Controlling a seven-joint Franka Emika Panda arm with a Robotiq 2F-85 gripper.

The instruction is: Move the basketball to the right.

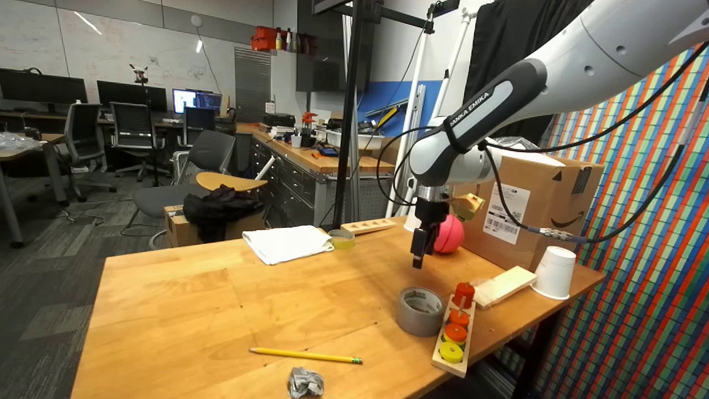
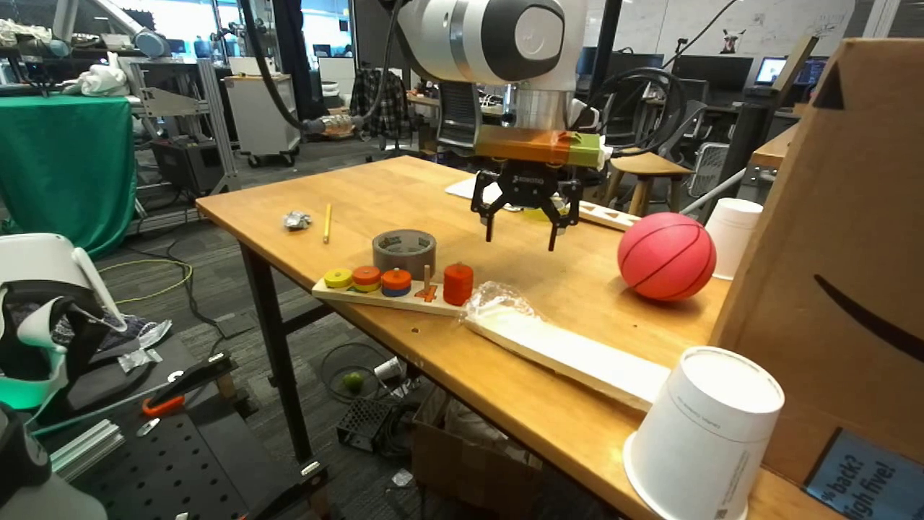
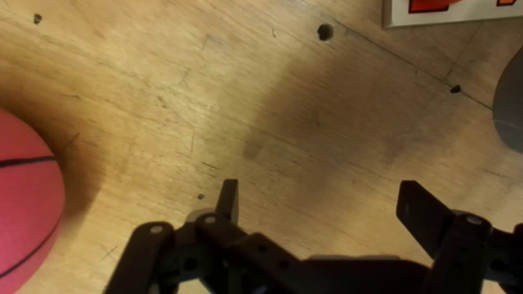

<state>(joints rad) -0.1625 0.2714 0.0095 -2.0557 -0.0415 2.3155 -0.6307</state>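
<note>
Pinkish red and crossed by thin dark seams, the basketball (image 2: 667, 256) rests on the wooden table (image 1: 194, 299), apart from the gripper (image 2: 520, 244) and off to one side of it. The gripper hangs above the tabletop, pointing down, its two fingers spread wide, with bare wood showing between them in the wrist view. There the ball sits at the left edge, partly cut off, outside the finger on that side; a grey tape roll (image 3: 510, 110) shows at the opposite edge. In an exterior view, where the arm (image 1: 559, 72) reaches in from the upper right, the gripper overlaps part of the ball. Near the ball stand a white paper cup (image 2: 733, 231) and a large cardboard box (image 2: 830, 253); whether it touches either, I cannot tell. The tape roll lies just beside a wooden peg board (image 1: 451, 367) carrying coloured discs (image 1: 456, 332). A pale plank (image 2: 570, 354) lies between the peg board and an overturned cup (image 2: 704, 433). Elsewhere on the table are a yellow pencil (image 1: 304, 355), a crumpled silver wad (image 1: 306, 382) and a folded white cloth (image 1: 288, 244).
</note>
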